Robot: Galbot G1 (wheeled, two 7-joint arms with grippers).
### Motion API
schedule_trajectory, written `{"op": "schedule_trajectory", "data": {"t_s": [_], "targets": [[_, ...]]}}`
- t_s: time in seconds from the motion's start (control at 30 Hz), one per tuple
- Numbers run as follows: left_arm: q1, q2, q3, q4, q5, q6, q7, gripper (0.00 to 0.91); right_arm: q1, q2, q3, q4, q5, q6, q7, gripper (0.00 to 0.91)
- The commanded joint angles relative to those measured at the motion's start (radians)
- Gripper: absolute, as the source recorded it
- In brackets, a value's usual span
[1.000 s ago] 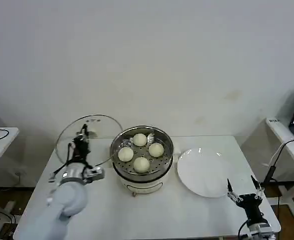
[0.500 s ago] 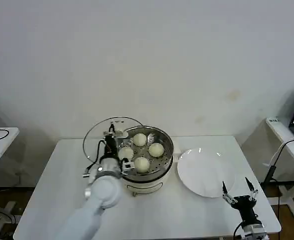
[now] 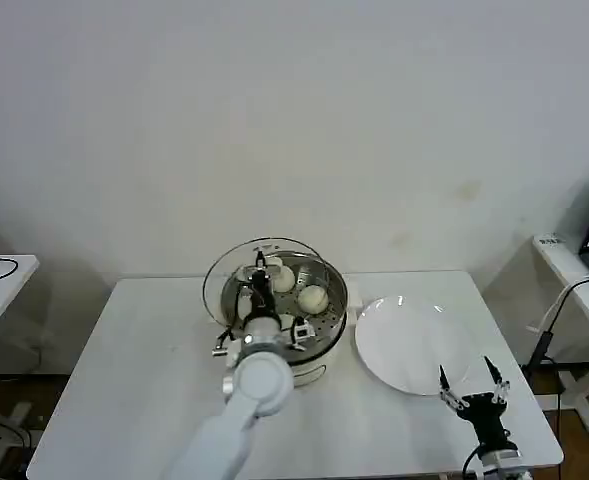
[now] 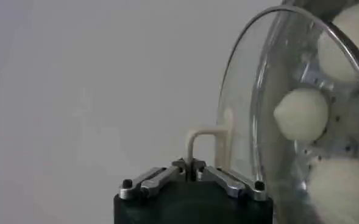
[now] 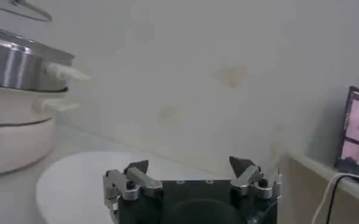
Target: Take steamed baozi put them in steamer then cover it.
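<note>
Four steamed baozi [image 3: 313, 297] sit on the perforated floor of the steamer [image 3: 326, 322], though from my head I see only part of them, since my own left arm and the cover [image 3: 229, 275] stand in front of the rest. In my left wrist view the buns [image 4: 301, 114] show through the glass as pale rounds against the shiny metal. The steamer rests on its white pot base near the middle of the white table [image 3: 124, 370].

I hold the cover nearly level over the left part of the steamer, its metal rim [image 4: 228, 103] curving past the basket's edge. It is not lying flat on the steamer. My left gripper [image 3: 259, 283] is clamped tight on the cover's small white handle [image 4: 200, 139], the two fingers [image 4: 149, 181] drawn together at the handle's foot with no gap left between them.

To the right of the steamer, just beside it, lies a flat white plate [image 3: 414, 345]. My right gripper [image 3: 471, 383] hangs low at the table's near right corner, beside the plate's near edge, its fingers [image 5: 133, 173] spread wide apart and holding nothing. From that wrist I see the steamer's side [image 5: 14, 64] and the pot base under it [image 5: 11, 143], with the plate [image 5: 75, 182] between.
</note>
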Motion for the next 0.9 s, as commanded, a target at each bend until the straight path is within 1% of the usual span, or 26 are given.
{"op": "schedule_trajectory", "data": {"t_s": [0.03,0.33,0.9], "targets": [[-0.006,-0.097,0.021,0.060,0.081,-0.001,0.013,0.000,0.000,0.000,-0.002,-0.003,-0.006,0.004,0.002,0.907],[0.008,-0.115,0.016,0.087,0.104,-0.014,0.000,0.000,-0.002,-0.003,-0.001,-0.006,-0.003,0.008,0.003,0.907],[0.032,-0.124,0.000,0.103,0.117,-0.032,-0.014,0.000,-0.007,-0.007,-0.006,-0.011,-0.003,0.019,0.001,0.907]]}}
